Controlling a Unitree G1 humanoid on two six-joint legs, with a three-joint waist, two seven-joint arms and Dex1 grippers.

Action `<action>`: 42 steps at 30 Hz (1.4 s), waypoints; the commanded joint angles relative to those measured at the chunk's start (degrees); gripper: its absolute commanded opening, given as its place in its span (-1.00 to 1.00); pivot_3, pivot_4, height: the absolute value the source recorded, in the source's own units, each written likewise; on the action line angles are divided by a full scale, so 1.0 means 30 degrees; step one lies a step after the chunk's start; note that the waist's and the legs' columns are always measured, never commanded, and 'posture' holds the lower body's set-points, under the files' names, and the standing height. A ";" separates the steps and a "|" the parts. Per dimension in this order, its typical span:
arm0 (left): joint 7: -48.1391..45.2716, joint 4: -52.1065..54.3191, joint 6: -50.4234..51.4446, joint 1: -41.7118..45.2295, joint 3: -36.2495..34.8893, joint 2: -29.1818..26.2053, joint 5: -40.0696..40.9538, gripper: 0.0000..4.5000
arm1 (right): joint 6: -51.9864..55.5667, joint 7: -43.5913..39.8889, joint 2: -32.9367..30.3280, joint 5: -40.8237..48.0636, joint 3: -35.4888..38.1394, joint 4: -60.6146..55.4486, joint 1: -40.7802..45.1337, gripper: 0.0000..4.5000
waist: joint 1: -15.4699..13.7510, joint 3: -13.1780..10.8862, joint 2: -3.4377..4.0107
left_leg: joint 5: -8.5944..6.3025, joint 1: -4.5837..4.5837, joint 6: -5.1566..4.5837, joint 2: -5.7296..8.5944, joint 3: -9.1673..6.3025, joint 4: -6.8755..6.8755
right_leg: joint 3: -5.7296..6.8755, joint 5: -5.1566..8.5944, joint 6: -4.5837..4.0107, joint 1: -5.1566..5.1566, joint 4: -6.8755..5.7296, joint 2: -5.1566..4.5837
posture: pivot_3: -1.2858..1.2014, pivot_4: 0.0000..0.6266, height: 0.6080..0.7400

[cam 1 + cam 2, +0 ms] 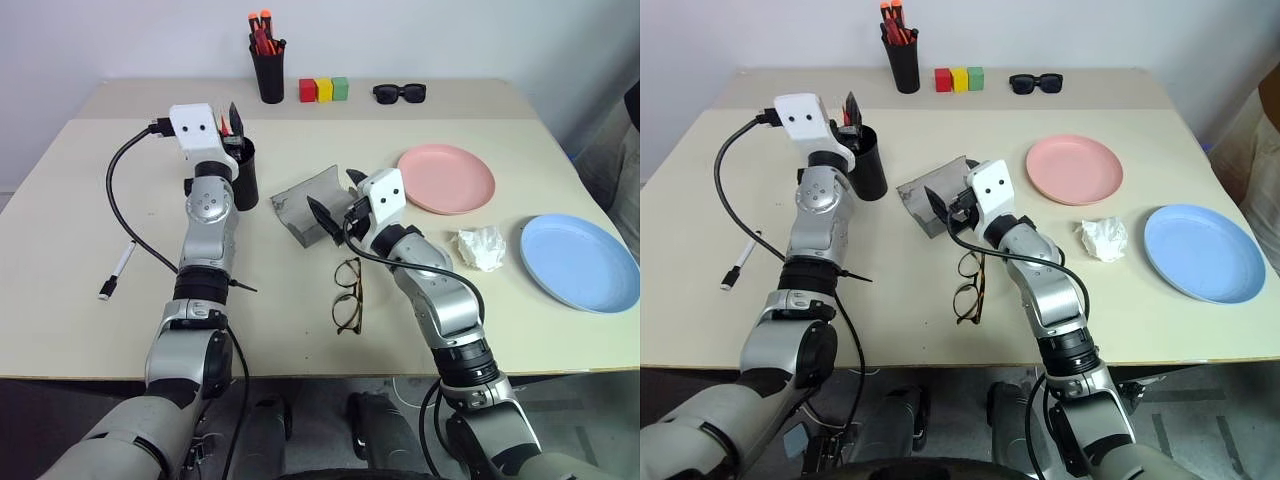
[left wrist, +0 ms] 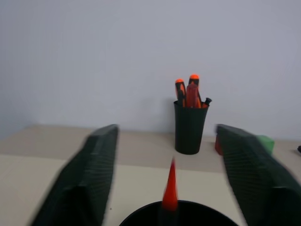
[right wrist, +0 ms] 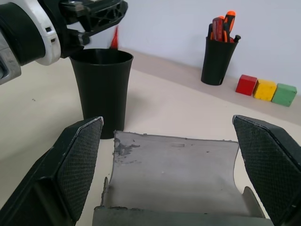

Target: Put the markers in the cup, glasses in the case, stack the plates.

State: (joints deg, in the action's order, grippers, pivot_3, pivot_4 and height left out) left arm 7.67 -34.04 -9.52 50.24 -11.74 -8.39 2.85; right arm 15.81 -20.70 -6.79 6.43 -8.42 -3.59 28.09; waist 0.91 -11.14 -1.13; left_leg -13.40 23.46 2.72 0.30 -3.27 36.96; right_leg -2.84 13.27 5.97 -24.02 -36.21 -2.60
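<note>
Hovering above the black cup (image 1: 245, 172), left gripper (image 1: 234, 128) has jaws apart; red marker (image 2: 170, 187) stands inside the cup, tip up. White marker (image 1: 117, 270) lies at near left. Right gripper (image 1: 336, 197), jaws wide, sits at the open grey case (image 1: 303, 201). Glasses (image 1: 348, 294) lie just nearer. Pink plate (image 1: 446, 178) and blue plate (image 1: 580, 262) rest apart, right.

No text, label, brand, number or sign can be read on anything here.

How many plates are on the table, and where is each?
2. The pink plate lies beyond the right gripper, near the sunglasses. The blue plate sits by the table's right edge, beside crumpled paper.
</note>
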 commanded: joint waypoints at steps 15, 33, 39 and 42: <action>0.2555 0.7876 1.6296 -0.2610 -0.4141 -0.5753 0.2065 0.86 | 0.0106 -0.0378 -0.0103 0.0140 -0.0110 -0.1087 -0.0228 1.00 | 0.0347 0.0000 0.0001 | 0.0000 -0.0004 0.0000 -0.0004 -0.0017 -0.0012 | 0.0001 0.0000 -0.0001 -0.0023 -0.0048 0.0005 | 0.03 -0.52 1.00; -0.3534 1.1213 3.1125 -0.6834 -0.4272 -1.0196 0.5257 0.97 | 0.0816 -0.2686 -0.1972 0.0673 0.0051 -0.1829 -0.1077 1.00 | 0.0526 0.0000 -0.0007 | 0.0001 -0.0024 0.0011 -0.0008 -0.0033 -0.0025 | 0.0005 0.0005 -0.0011 -0.0022 -0.0056 -0.0006 | 0.03 -0.52 1.00; -0.3478 1.1017 3.0494 -0.6706 -0.4384 -0.9809 0.4744 0.00 | 0.1076 -0.2678 -0.2113 0.0693 -0.0032 -0.2279 -0.1400 1.00 | 0.0547 0.0002 -0.0005 | 0.0001 -0.0033 0.0013 -0.0015 -0.0030 -0.0037 | 0.0003 0.0006 -0.0015 -0.0026 -0.0056 -0.0004 | 0.03 -0.52 1.00; -0.3181 1.0938 2.9851 -0.6422 -0.4709 -0.9495 0.4578 -0.64 | 0.1491 -0.3127 -0.2210 0.1017 -0.0209 -0.2643 -0.1597 1.00 | 0.0534 0.0002 -0.0004 | 0.0001 -0.0034 0.0013 -0.0017 -0.0032 -0.0041 | 0.0003 0.0006 -0.0016 -0.0027 -0.0056 -0.0004 | 0.03 -0.52 1.00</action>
State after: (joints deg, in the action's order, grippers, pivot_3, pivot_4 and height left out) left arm -3.16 -1.19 81.36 30.24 -24.13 -36.63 18.71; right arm 20.00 -29.21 -12.97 8.25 -9.05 -8.33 23.09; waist 2.52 -11.13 -1.15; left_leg -13.40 23.36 2.76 0.25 -3.35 36.84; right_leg -2.83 13.28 5.92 -24.10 -36.38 -2.62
